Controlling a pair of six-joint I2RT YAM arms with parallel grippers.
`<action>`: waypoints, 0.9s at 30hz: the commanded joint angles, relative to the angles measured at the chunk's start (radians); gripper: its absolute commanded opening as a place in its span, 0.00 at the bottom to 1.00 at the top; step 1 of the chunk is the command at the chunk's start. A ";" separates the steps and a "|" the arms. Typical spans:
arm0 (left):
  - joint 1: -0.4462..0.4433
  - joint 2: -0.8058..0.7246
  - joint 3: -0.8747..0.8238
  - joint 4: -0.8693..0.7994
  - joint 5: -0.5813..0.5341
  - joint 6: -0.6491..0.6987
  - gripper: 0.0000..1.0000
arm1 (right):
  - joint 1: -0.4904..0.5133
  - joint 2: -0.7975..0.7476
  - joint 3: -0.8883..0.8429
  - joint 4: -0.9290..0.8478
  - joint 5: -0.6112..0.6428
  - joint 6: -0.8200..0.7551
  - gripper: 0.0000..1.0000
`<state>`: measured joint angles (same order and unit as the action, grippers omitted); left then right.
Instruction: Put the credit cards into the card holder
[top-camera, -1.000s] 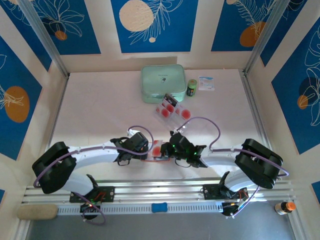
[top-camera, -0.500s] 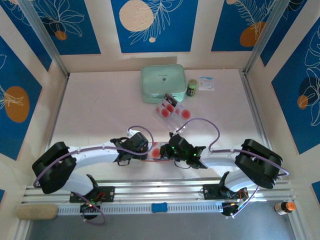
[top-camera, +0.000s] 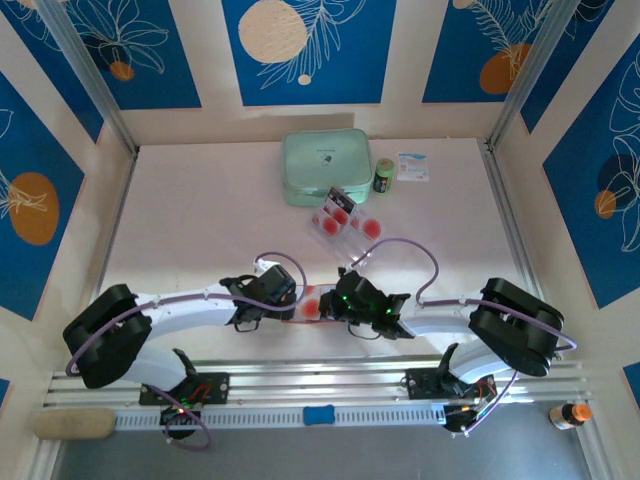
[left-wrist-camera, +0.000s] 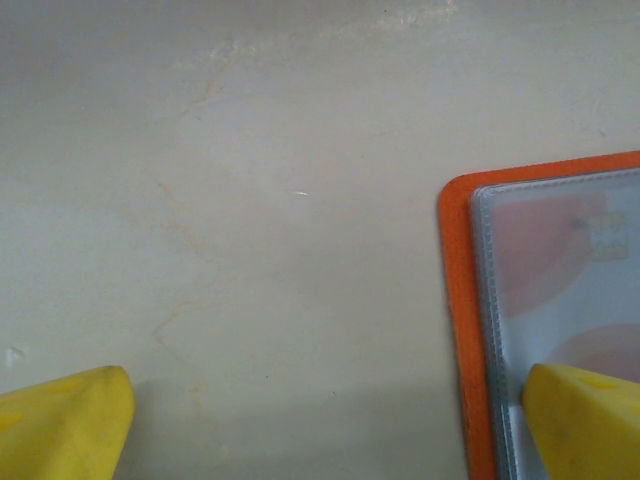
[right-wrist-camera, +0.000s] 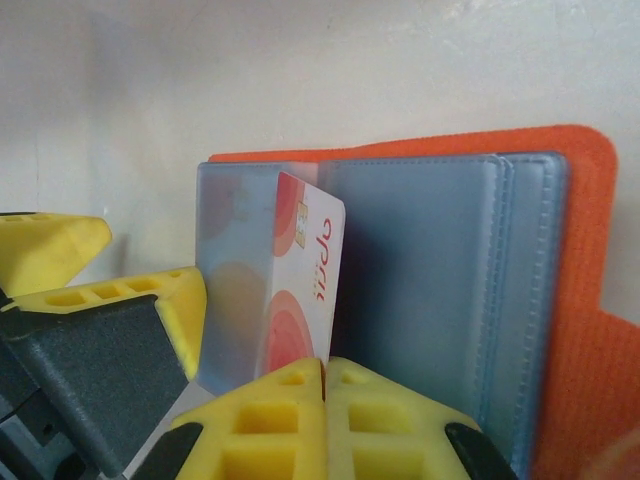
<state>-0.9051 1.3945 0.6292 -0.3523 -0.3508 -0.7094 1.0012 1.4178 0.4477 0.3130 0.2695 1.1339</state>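
The orange card holder (right-wrist-camera: 585, 330) lies open on the table, its clear sleeves (right-wrist-camera: 420, 290) facing up. My right gripper (right-wrist-camera: 325, 372) is shut on one credit card (right-wrist-camera: 308, 275), which stands on edge against the left sleeve with its tip at the sleeve's mouth. My left gripper (left-wrist-camera: 320, 430) is open and straddles the holder's left edge (left-wrist-camera: 456, 320), one yellow finger (left-wrist-camera: 585, 420) over the sleeve and the other on bare table. From above, both grippers (top-camera: 288, 306) (top-camera: 332, 304) meet at the holder (top-camera: 310, 304). More credit cards (top-camera: 336, 214) lie further back.
The spare cards rest in a clear plastic tray (top-camera: 352, 226). Behind it stand a mint-green case (top-camera: 325, 165), a small green can (top-camera: 384, 176) and a white packet (top-camera: 412, 166). Metal rails (top-camera: 320, 380) run along the near edge, with side frames left and right.
My right gripper has edged slightly left with the card, closer to the holder's left sleeve. The left arm has stayed put.
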 joint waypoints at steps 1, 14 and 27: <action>0.006 -0.002 -0.013 -0.021 0.001 -0.013 1.00 | 0.008 -0.011 -0.024 -0.054 0.034 0.013 0.00; 0.006 0.012 -0.009 -0.014 0.003 -0.010 1.00 | 0.010 0.004 -0.011 -0.078 0.024 0.015 0.00; 0.005 0.014 -0.012 -0.007 0.004 -0.010 1.00 | -0.001 0.054 0.045 -0.139 -0.031 0.021 0.00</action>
<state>-0.9051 1.3956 0.6289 -0.3485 -0.3508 -0.7090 1.0008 1.4498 0.4747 0.2455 0.2626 1.1511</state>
